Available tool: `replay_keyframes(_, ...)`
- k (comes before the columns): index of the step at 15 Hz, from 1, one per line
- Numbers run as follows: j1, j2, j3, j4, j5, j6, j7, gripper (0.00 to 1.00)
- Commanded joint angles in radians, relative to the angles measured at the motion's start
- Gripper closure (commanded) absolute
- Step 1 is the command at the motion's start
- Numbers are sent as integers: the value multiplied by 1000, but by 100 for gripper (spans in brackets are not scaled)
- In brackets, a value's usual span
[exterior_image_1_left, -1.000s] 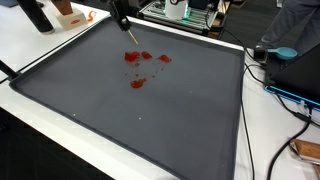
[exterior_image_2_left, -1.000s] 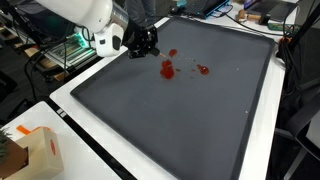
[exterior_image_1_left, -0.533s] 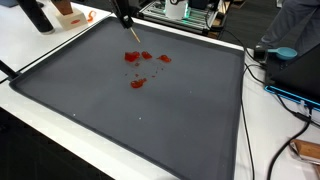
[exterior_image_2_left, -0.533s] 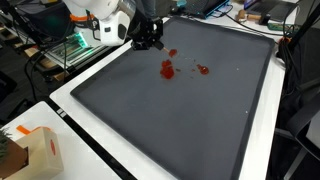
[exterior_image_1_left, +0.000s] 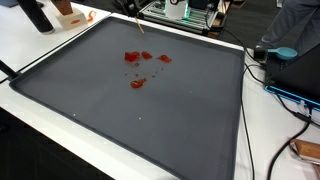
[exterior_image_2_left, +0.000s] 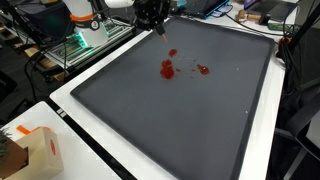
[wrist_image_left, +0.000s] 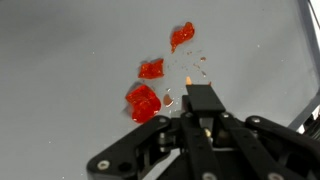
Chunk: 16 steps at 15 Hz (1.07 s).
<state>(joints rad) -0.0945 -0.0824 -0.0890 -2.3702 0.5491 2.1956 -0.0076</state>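
At the far left of an exterior view, a dark bottle (exterior_image_1_left: 35, 14) and a small orange-and-white box (exterior_image_1_left: 68, 15) stand on the white surface (exterior_image_1_left: 30, 50), just beside the corner of a large grey mat (exterior_image_1_left: 150, 125). Further right, at the top edge, the pincer (exterior_image_1_left: 127, 4) is nearly out of frame. It is clamped on a thin tan stick (exterior_image_1_left: 137, 22) with a pale orange tip, which slants down toward the mat's far edge. The wrist view shows the grip best: both jaws are pressed against the stick's flat sides. Its tip points at the mat near a scatter of red blotches (wrist_image_left: 143, 102), though whether it is clear of the mat cannot be told from this view. In both exterior views the tip hangs above the mat and apart from the blotches, which lie toward the mat's middle. By my reading, the red is already laid down in a few separate patches, the tool is lifted away from them, and most of the mat is bare grey. At the right, cables (exterior_image_1_left: 262, 78) run along the mat's edge.
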Motion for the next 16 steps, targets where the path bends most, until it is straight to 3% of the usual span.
replay_keyframes(1,25,-71,50,-18,-203,3,219,97)
replay_keyframes(9,67,-66,193,36,-629,-76,652,97)
replay_keyframes(16,121,34,276,99,-978,-181,1010,97)
